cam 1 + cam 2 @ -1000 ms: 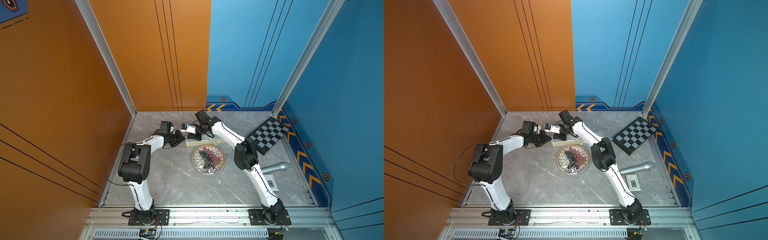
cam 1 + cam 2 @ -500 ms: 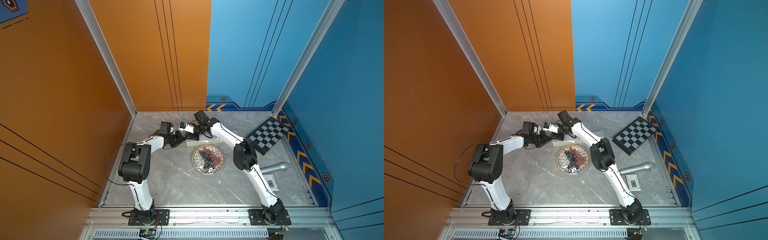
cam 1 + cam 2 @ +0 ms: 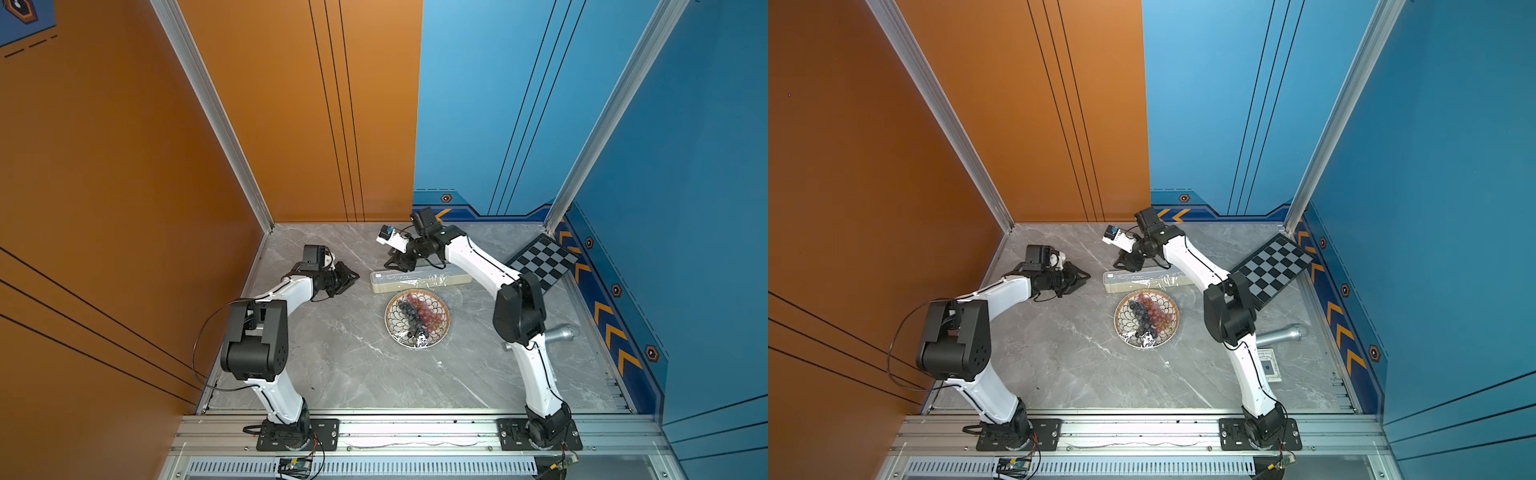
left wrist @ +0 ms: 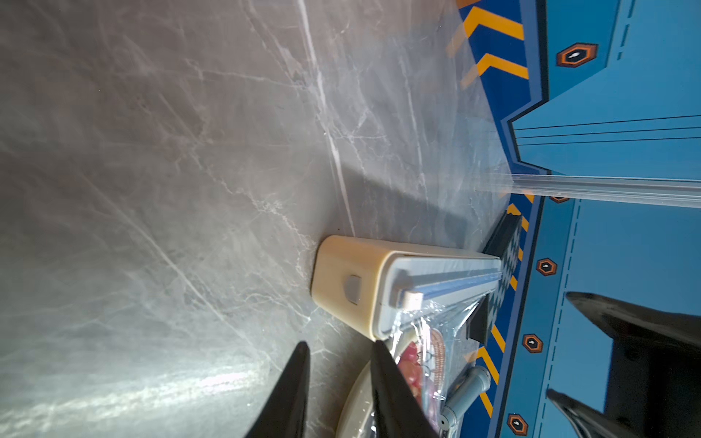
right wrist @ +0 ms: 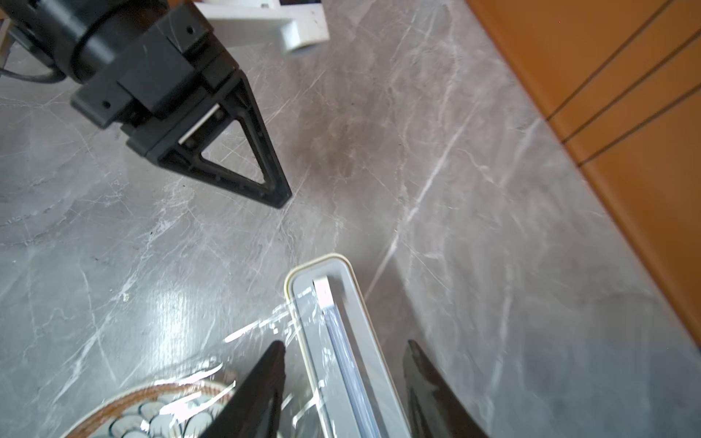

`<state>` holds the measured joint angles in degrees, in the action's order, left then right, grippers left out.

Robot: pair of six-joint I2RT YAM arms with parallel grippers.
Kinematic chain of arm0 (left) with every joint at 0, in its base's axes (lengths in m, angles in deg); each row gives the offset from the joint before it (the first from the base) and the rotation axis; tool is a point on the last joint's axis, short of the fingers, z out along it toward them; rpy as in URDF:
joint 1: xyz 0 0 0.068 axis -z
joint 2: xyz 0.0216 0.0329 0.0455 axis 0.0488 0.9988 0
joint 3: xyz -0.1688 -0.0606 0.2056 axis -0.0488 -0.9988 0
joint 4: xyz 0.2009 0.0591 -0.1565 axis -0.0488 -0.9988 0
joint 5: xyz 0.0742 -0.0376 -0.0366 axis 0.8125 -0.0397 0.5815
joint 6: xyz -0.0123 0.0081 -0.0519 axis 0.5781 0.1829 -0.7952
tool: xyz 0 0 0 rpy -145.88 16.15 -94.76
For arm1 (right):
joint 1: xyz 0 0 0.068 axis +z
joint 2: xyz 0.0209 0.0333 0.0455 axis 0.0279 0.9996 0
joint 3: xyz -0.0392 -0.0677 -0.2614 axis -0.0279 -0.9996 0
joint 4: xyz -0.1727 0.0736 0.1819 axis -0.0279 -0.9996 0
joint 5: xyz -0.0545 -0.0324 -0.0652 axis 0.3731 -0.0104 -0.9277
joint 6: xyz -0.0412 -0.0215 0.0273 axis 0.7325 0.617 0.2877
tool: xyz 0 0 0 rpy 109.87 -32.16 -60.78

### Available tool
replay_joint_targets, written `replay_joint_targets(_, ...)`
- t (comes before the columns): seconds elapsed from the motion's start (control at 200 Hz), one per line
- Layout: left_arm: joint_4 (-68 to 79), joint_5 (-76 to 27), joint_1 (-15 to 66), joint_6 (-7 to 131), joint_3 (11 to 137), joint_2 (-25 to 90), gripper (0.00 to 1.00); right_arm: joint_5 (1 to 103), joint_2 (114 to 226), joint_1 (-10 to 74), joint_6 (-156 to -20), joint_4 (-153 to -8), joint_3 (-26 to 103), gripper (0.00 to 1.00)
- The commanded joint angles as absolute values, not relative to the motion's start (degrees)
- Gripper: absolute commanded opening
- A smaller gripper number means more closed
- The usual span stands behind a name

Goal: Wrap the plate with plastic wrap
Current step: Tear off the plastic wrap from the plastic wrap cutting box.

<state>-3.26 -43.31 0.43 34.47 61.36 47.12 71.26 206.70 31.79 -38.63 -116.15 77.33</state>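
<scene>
- The plate (image 3: 392,328) sits mid-counter (image 3: 353,365), carrying grapes (image 3: 419,313). Plastic wrap (image 3: 417,340) lies crinkled over it, so the covering looks largely done, though the edges are probably not tucked.
- Just behind it the long box (image 3: 449,277) lies crossways, likely so film pulls straight onto the plate. Film seems to run from the box's front edge down to the dish.
- The left hand (image 4: 339,345) hovers off the box's left end, fingers spread, empty. The plate lies to its right, nearer me.
- The right hand (image 5: 345,343) hangs over that same end, fingers apart either side of the box, clamping nothing I can see. The plate is just beside it, nearer me.
- Farthest, a chessboard (image 3: 542,262) rests by the wall.
</scene>
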Motion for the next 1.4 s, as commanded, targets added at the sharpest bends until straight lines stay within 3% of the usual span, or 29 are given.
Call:
replay_joint_targets(0.0,-4.88,-43.73,0.63,35.28,60.39,44.78,0.42,65.96,196.91,29.13,-45.14,-113.99,68.33,0.58)
replay_joint_targets(0.085,-4.97,-43.73,1.3,35.29,61.51,45.04,0.57,66.78,190.19,25.37,-51.72,-110.3,58.31,0.6)
replay_joint_targets(0.175,-5.06,-43.91,2.64,35.54,63.78,46.93,0.67,66.86,183.66,21.9,-57.4,-106.28,49.01,0.65)
replay_joint_targets(0.275,-5.15,-44.17,4.57,35.62,66.58,49.91,0.71,67.78,178.16,18.17,-64.81,-102.45,39.94,0.72)
replay_joint_targets(0.43,-5.59,-43.27,6.56,35.54,69.76,54.43,0.77,71.73,175.24,12.2,-75.77,-98.7,30.25,0.73)
replay_joint_targets(0.631,-6.75,-42.24,7.57,36.4,72.0,57.09,0.77,74.14,175.21,9.79,-81.83,-92.42,22.86,0.73)
replay_joint_targets(0.856,-7.08,-42.72,7.8,36.48,72.61,59.12,0.7,73.72,177.56,9.39,-86.89,-87.54,19.41,0.73)
replay_joint_targets(1.061,-7.07,-42.39,7.58,36.68,72.44,59.6,0.65,74.67,179.5,9.42,-88.79,-84.7,19.33,0.73)
replay_joint_targets(1.397,-7.06,-42.43,7.8,37.15,72.96,60.48,0.64,75.39,183.8,10.04,-90.78,-83.25,20.81,0.71)
